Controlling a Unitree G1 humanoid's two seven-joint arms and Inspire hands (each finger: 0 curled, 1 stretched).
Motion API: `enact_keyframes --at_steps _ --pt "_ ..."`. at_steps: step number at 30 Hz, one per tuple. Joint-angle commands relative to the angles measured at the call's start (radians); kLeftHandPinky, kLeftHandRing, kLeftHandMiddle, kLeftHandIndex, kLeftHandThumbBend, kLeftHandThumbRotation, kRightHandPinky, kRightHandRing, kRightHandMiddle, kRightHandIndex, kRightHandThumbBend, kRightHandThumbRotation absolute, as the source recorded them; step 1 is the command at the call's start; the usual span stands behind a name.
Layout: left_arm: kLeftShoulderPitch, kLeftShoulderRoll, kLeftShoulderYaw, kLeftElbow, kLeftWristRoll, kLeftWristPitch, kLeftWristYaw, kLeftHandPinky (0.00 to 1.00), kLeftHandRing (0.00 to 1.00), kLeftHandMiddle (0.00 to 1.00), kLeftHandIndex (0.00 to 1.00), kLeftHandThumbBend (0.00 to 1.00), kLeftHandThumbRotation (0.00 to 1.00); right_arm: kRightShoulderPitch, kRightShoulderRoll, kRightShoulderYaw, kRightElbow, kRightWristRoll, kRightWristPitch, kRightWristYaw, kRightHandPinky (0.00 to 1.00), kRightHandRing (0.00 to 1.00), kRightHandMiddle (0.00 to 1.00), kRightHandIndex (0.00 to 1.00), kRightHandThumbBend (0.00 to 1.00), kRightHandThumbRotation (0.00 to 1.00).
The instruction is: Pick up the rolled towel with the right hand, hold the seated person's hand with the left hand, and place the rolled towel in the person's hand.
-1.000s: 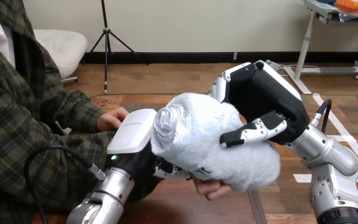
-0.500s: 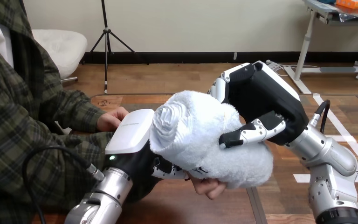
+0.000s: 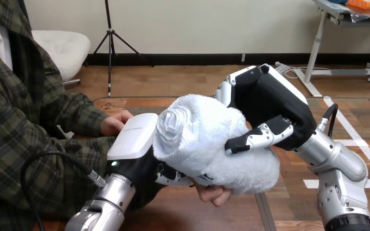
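Note:
The rolled white towel (image 3: 207,139) lies tilted across the middle of the view, its spiral end facing left. My right hand (image 3: 274,108) is shut on it from the right, thumb (image 3: 255,139) pressed into the front of the roll. The towel's underside rests on the person's hand (image 3: 214,192), whose fingertips show just below it. My left hand (image 3: 135,144), white shell up, sits at the person's wrist. Its fingers (image 3: 173,176) curl round the person's hand under the towel, partly hidden by it.
The person sits at the left, with a plaid sleeve (image 3: 77,113) over the table's edge. Their other hand (image 3: 115,122) rests just behind my left hand. Bare wooden table (image 3: 289,202) shows at the lower right.
My right hand still holds the towel on the person's hand. My left hand has stayed where it was.

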Motion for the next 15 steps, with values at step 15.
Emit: enact_keyframes --at_steps 15 --pt "-0.021 0.014 0.011 -0.022 -0.005 -0.021 0.019 0.42 0.46 0.51 0.52 0.95 0.01 -0.033 0.011 0.015 -0.028 0.006 0.022 0.003 0.14 0.20 0.25 0.26 0.74 0.00"
